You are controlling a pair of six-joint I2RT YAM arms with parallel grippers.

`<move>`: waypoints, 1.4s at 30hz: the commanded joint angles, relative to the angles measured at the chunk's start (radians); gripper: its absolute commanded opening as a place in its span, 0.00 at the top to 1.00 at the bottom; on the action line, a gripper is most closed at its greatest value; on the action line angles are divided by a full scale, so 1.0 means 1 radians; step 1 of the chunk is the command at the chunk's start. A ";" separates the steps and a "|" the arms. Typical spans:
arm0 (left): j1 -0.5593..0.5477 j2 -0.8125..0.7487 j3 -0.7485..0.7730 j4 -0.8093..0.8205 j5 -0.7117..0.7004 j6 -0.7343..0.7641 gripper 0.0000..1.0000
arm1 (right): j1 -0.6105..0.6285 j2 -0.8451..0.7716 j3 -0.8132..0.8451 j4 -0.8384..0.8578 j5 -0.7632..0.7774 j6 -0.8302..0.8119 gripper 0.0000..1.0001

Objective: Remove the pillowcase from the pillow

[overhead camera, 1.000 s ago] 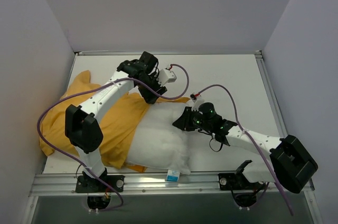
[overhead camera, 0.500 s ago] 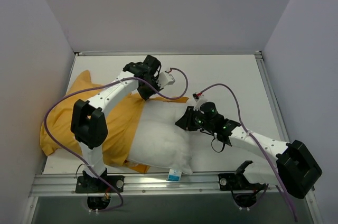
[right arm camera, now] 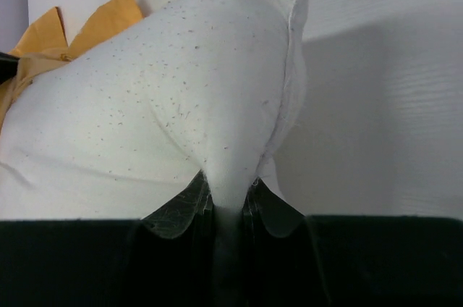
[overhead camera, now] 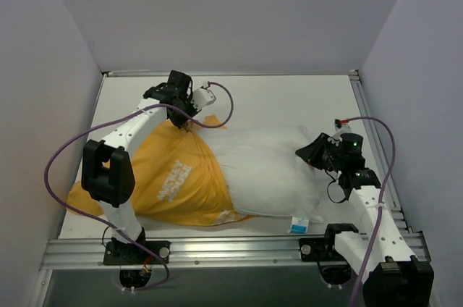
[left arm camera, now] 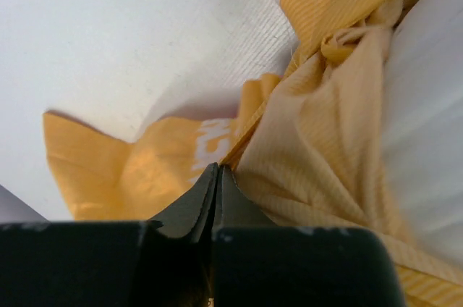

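The orange pillowcase (overhead camera: 166, 177) lies on the left half of the table, white lettering showing, and still covers the left end of the white pillow (overhead camera: 268, 169). My left gripper (overhead camera: 187, 117) is at its far edge. In the left wrist view the jaws (left arm camera: 218, 169) are shut, with a taut fold of the pillowcase (left arm camera: 318, 140) running into their tips. My right gripper (overhead camera: 307, 155) is at the pillow's right end. The right wrist view shows it (right arm camera: 228, 184) shut on a pinched fold of the pillow (right arm camera: 181, 90). A small blue tag (overhead camera: 296, 226) sticks out at the near right corner.
A metal rail (overhead camera: 231, 249) runs along the near table edge by the arm bases. Grey walls enclose the table on the left, back and right. Purple cables (overhead camera: 58, 169) loop beside each arm. Bare white tabletop (overhead camera: 289, 101) lies behind the pillow.
The right arm has drawn the pillow far to the right, baring much more of it. The left gripper has shut on the pillowcase's far edge and shifted left and back.
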 commanded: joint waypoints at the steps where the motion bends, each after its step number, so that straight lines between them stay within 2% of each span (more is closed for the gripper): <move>1: 0.127 -0.039 0.000 0.068 -0.161 0.114 0.98 | -0.210 0.016 0.049 -0.102 -0.015 -0.119 1.00; 3: 0.154 -0.042 0.015 0.077 -0.164 0.115 0.98 | -0.306 0.038 0.091 -0.103 -0.053 -0.137 1.00; 5: 0.167 -0.047 0.026 0.074 -0.150 0.118 0.96 | -0.333 0.065 0.129 -0.114 -0.076 -0.149 1.00; 6: 0.168 -0.059 0.032 0.065 -0.125 0.115 0.91 | -0.336 0.068 0.160 -0.111 -0.077 -0.151 1.00; 7: 0.167 -0.065 0.061 0.049 -0.092 0.097 0.59 | -0.334 0.076 0.167 -0.102 -0.089 -0.145 1.00; 9: 0.165 -0.081 0.119 -0.042 0.006 0.053 0.22 | -0.325 0.107 0.169 -0.065 -0.129 -0.117 1.00; 10: 0.167 -0.085 0.158 -0.078 0.114 -0.013 0.02 | -0.316 0.116 0.169 -0.057 -0.132 -0.110 1.00; 11: 0.167 -0.088 0.246 -0.111 0.164 -0.047 0.06 | -0.299 0.125 0.168 -0.054 -0.117 -0.105 1.00; 15: 0.190 -0.128 0.468 -0.257 0.235 -0.205 0.06 | -0.296 0.137 0.187 -0.066 -0.103 -0.111 1.00; 17: 0.248 -0.154 0.532 -0.291 0.290 -0.253 0.06 | -0.297 0.150 0.204 -0.071 -0.103 -0.110 1.00; 19: 0.297 -0.206 0.535 -0.340 0.322 -0.253 0.06 | -0.297 0.168 0.218 -0.072 -0.103 -0.108 1.00; 20: 0.355 -0.225 0.525 -0.356 0.346 -0.244 0.06 | -0.297 0.174 0.227 -0.072 -0.103 -0.110 1.00; 24: 0.558 -0.347 0.347 -0.490 0.431 -0.133 0.06 | -0.299 0.209 0.255 -0.062 -0.102 -0.110 1.00; 27: 0.686 -0.430 0.192 -0.606 0.465 0.064 0.06 | -0.300 0.242 0.282 -0.051 -0.114 -0.117 1.00; 29: 0.749 -0.513 -0.087 -0.623 0.428 0.286 0.06 | -0.302 0.268 0.305 -0.048 -0.129 -0.123 1.00; 30: 0.773 -0.539 -0.089 -0.618 0.425 0.336 0.06 | -0.302 0.277 0.313 -0.051 -0.132 -0.125 1.00; 31: 0.797 -0.568 -0.213 -0.609 0.423 0.386 0.06 | -0.302 0.291 0.321 -0.051 -0.134 -0.128 1.00; 33: 0.881 -0.643 -0.332 -0.523 0.402 0.475 0.06 | -0.302 0.298 0.333 -0.052 -0.137 -0.128 1.00; 34: 0.894 -0.657 -0.442 -0.465 0.370 0.464 0.06 | -0.302 0.300 0.336 -0.052 -0.139 -0.128 1.00; 35: 0.897 -0.654 -0.484 -0.358 0.335 0.447 0.06 | -0.302 0.300 0.338 -0.051 -0.139 -0.128 1.00; 37: 0.896 -0.616 -0.528 -0.276 0.291 0.344 0.06 | -0.302 0.297 0.338 -0.051 -0.140 -0.129 1.00; 39: 0.897 -0.546 -0.514 -0.213 0.313 0.234 0.06 | -0.302 0.295 0.336 -0.059 -0.136 -0.136 1.00; 42: 0.897 -0.515 -0.506 -0.172 0.454 0.210 0.06 | -0.300 0.294 0.332 -0.068 -0.131 -0.142 1.00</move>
